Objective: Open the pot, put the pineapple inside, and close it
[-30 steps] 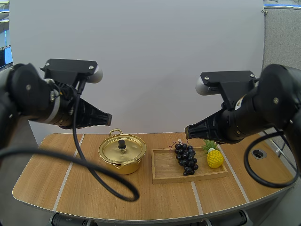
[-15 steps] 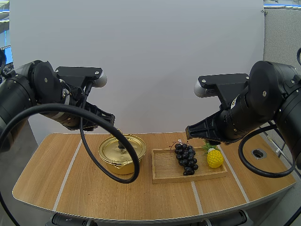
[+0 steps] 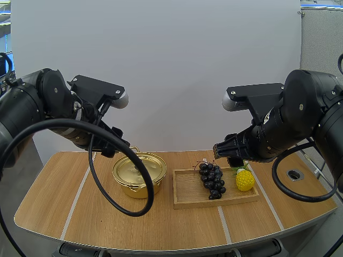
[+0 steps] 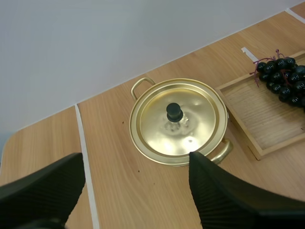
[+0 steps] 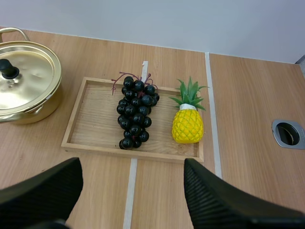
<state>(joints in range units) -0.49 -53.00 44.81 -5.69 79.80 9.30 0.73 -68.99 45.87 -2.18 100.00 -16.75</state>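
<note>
A gold pot (image 3: 138, 175) with its lid on stands left of centre on the table. Its black knob (image 4: 174, 112) tops the lid (image 4: 190, 129). The yellow pineapple (image 3: 245, 180) lies at the right end of a wooden tray (image 3: 187, 191), beside a bunch of dark grapes (image 3: 212, 180). My left gripper (image 3: 119, 145) hangs above and left of the pot; its fingers (image 4: 45, 188) stand wide open, nothing between them. My right gripper (image 3: 225, 152) hovers above the tray, open and empty, over the tray's near rim (image 5: 143, 151), with the pineapple (image 5: 188, 125) beyond it.
The grapes (image 5: 136, 117) lie between the pot (image 5: 24, 81) and the pineapple. A round metal grommet (image 3: 294, 174) is set into the table at the right. White tape lines (image 3: 76, 198) cross the wood. Bare table lies in front of the pot and tray.
Both grippers have gone from shut to wide open. The left arm has swung and tipped down toward the pot; the right arm has barely shifted.
</note>
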